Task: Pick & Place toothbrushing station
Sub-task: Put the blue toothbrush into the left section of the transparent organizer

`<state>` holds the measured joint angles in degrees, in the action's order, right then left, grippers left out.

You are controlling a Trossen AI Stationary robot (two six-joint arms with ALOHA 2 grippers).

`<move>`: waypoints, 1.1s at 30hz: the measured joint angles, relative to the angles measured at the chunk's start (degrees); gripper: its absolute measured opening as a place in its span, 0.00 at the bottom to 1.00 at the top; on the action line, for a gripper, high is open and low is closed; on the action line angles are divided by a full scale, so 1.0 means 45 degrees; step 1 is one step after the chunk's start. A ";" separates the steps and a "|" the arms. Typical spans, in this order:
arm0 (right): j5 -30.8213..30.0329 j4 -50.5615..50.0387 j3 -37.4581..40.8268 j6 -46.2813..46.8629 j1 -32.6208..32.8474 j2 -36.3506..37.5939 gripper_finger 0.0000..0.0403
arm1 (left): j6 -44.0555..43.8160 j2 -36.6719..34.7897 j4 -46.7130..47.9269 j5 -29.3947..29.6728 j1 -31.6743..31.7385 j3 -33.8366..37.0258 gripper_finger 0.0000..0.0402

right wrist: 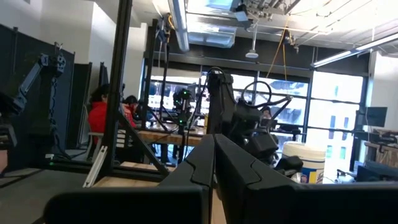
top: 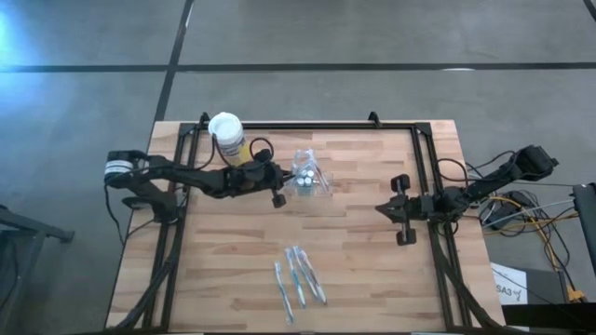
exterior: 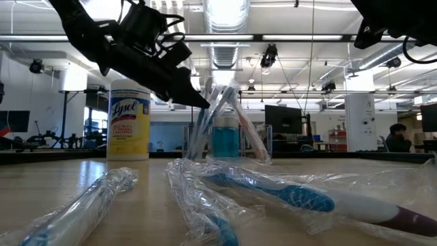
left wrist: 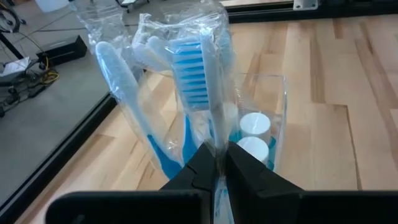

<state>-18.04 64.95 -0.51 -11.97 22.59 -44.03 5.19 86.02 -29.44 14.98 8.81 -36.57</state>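
While the left gripper [top: 277,189] reaches in from the table's left side, it sits directly at the small clear plastic holder [top: 310,180], which stands upright on the pale wooden table [top: 372,270] toward the rear centre. In the left wrist view the two dark fingers [left wrist: 245,171] are pinched together on a plastic-wrapped toothbrush with a blue bristle head [left wrist: 198,81], gripping it at the handle just above the holder's rim. Other wrapped blue and white toothbrushes [left wrist: 121,74] lean inside the same holder, fanned outward. Four small white-capped pieces [left wrist: 254,124] rest at the bottom of the holder, side by side.

Just behind and to the left of the holder, beside the left arm, stands a yellow cylindrical canister with a white lid [top: 226,132]; the low view shows it upright, its label facing the camera.

Near the front edge of the table, well apart from the holder, a group of loose wrapped blue and white toothbrushes [top: 298,274] lies flat on the wood, roughly parallel to one another. In the low view these appear close to the camera in crinkled clear film.

The right gripper [top: 399,208] waits over the right side of the table, clear of all items and holding nothing. Its wrist view shows the fingers [right wrist: 239,174] closed against each other. People are seated at benches in the room beyond the table.
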 joint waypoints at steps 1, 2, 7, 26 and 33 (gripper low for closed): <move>0.0000 0.0000 0.0000 0.0000 -0.0003 0.0000 0.02 | -0.0049 0.0044 -0.0055 -0.0008 0.0026 0.0004 0.06; 0.0000 0.0000 0.0000 0.0000 -0.0003 0.0000 0.02 | -0.0090 0.0067 -0.0083 -0.0014 0.0041 0.0004 0.05; 0.0000 0.0003 0.0000 -0.0004 -0.0003 0.0000 0.02 | -0.0130 0.0064 -0.0028 -0.0379 0.0070 0.0009 0.07; 0.0000 0.0005 0.0000 -0.0005 -0.0005 0.0000 0.02 | -0.1097 -0.0509 0.0206 -0.0461 0.0075 0.0044 0.53; 0.0000 0.0005 0.0000 -0.0005 0.0000 0.0005 0.02 | -0.1124 -0.2107 0.1374 -0.0517 0.0035 0.0052 0.67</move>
<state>-18.04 64.97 -0.51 -11.99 22.59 -44.01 0.13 76.54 -23.26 12.65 8.97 -36.34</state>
